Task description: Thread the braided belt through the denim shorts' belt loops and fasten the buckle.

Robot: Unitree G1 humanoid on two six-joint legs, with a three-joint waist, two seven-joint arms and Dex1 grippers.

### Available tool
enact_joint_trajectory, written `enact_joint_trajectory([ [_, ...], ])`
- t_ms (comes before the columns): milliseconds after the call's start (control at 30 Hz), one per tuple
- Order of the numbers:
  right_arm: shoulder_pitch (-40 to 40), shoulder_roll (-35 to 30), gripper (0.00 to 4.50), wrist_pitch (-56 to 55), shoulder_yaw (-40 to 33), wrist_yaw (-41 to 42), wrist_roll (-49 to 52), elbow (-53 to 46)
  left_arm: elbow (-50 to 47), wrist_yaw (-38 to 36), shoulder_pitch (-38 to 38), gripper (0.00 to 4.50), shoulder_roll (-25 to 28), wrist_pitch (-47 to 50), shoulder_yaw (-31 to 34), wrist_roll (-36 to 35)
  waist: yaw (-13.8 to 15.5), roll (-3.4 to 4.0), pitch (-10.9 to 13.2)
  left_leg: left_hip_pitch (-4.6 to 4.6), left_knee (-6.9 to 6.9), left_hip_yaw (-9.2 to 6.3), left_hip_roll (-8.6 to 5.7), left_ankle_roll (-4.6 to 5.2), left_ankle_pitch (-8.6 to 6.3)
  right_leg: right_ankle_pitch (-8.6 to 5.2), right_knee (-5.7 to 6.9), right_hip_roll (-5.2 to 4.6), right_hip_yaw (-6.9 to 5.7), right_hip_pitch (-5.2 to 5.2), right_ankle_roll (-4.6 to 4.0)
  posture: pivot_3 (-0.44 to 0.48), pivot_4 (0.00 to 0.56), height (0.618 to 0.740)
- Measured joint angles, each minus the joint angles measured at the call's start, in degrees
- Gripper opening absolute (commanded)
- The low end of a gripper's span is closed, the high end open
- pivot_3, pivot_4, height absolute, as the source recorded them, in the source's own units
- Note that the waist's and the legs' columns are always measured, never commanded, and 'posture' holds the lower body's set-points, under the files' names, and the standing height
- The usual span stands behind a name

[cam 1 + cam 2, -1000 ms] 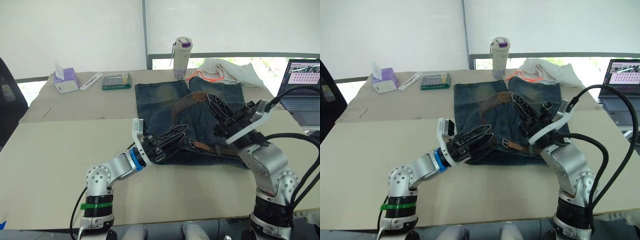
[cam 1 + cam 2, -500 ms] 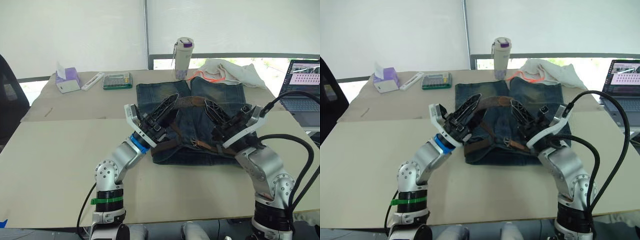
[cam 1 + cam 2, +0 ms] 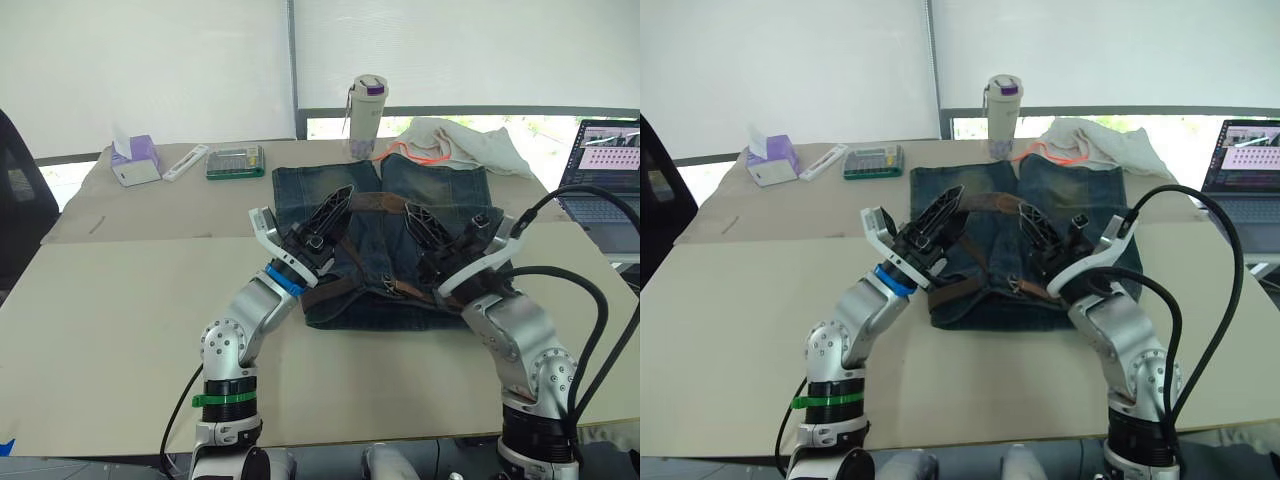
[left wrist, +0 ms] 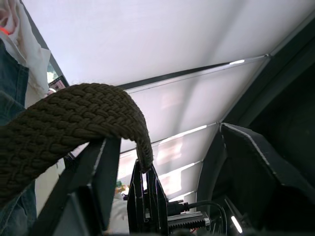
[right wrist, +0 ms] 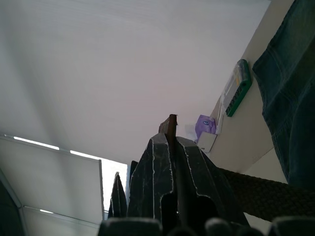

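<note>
The denim shorts [image 3: 450, 190] lie flat mid-table, waistband toward me. The braided belt [image 3: 380, 200] arcs above them between both grippers, then runs down to the waistband, where a small metal piece, seemingly the buckle [image 3: 385, 288], rests. My left gripper [image 3: 340, 200] is raised over the shorts' left half, pointing up; in the left wrist view its fingers [image 4: 88, 191] stand apart with the belt [image 4: 74, 123] draped over one. My right gripper [image 3: 418, 218] is shut on the belt's edge [image 5: 172, 129]. The belt loops are too small to make out.
At the table's far side stand a bottle [image 3: 366, 110], a white cloth with orange cord [image 3: 455, 140], a green case with a clear lid, a white remote [image 3: 188, 162] and a tissue box [image 3: 135, 160]. A laptop [image 3: 605, 170] sits far right. Black cables [image 3: 590, 300] loop beside my right arm.
My left gripper rose from the waistband at the near edge to above the shorts, now tilted upward with the belt over it. The right gripper shifted slightly left, still on the belt.
</note>
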Motion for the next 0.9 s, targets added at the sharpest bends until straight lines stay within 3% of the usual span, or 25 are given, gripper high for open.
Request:
enact_joint_trajectory([
  [167, 0.3, 0.2, 0.0, 0.0, 0.3, 0.1, -1.0, 0.0, 0.9, 1.0, 0.0, 0.1, -0.4, -0.6, 0.0, 0.0, 0.0, 0.0, 0.0, 0.0, 0.01, 0.0, -0.01, 0.0, 0.0, 0.0, 0.0, 0.0, 0.0, 0.0, 0.0, 0.0, 0.15, 0.74],
  [367, 1.2, 0.0, 0.0, 0.0, 0.5, 0.5, -1.8, -0.3, 0.9, 1.5, 0.0, 0.01, -0.1, -0.6, 0.0, 0.2, 0.0, 0.0, 0.0, 0.0, 0.02, 0.01, -0.01, 0.0, 0.0, 0.01, 0.0, 0.0, 0.0, 0.01, 0.0, 0.0, 0.15, 0.74],
  [567, 2.3, -4.3, 2.12, 2.2, 1.1, 5.7, -6.4, -1.6, 0.9, 1.5, 0.0, 0.0, 3.1, -0.4, -0.1, 3.1, 0.0, 0.01, 0.0, 0.02, 0.02, 0.01, -0.01, 0.0, 0.0, 0.01, 0.01, 0.02, 0.0, 0.01, 0.0, 0.0, 0.15, 0.74],
  [733, 6.1, -15.0, 3.86, 6.3, 1.9, 13.9, -18.2, -3.3, 0.8, -0.5, 0.0, 0.0, 9.4, 2.8, -1.9, 7.3, 0.2, 0.01, 0.0, 0.03, 0.06, 0.0, -0.05, 0.0, 0.0, 0.0, 0.0, 0.0, -0.04, 0.07, 0.01, 0.0, 0.15, 0.74],
  [767, 7.4, -17.7, 4.11, 6.7, 2.2, 16.9, -22.1, -3.6, 0.8, -1.5, -0.1, 0.0, 10.0, 2.8, -2.1, 8.4, 0.3, 0.0, 0.0, 0.01, 0.08, 0.01, -0.06, 0.0, 0.0, 0.0, -0.01, 0.0, -0.04, 0.07, 0.01, 0.0, 0.15, 0.74],
  [900, 12.4, -29.9, 4.11, 6.8, 6.1, 29.7, -40.6, -4.8, 1.8, -2.5, -0.8, 0.0, 11.0, 1.9, -2.2, 13.6, 0.6, -0.03, 0.0, 0.04, 0.12, 0.03, -0.09, -0.02, 0.01, -0.13, -0.01, -0.01, -0.03, 0.09, 0.3, 0.0, 0.15, 0.74],
])
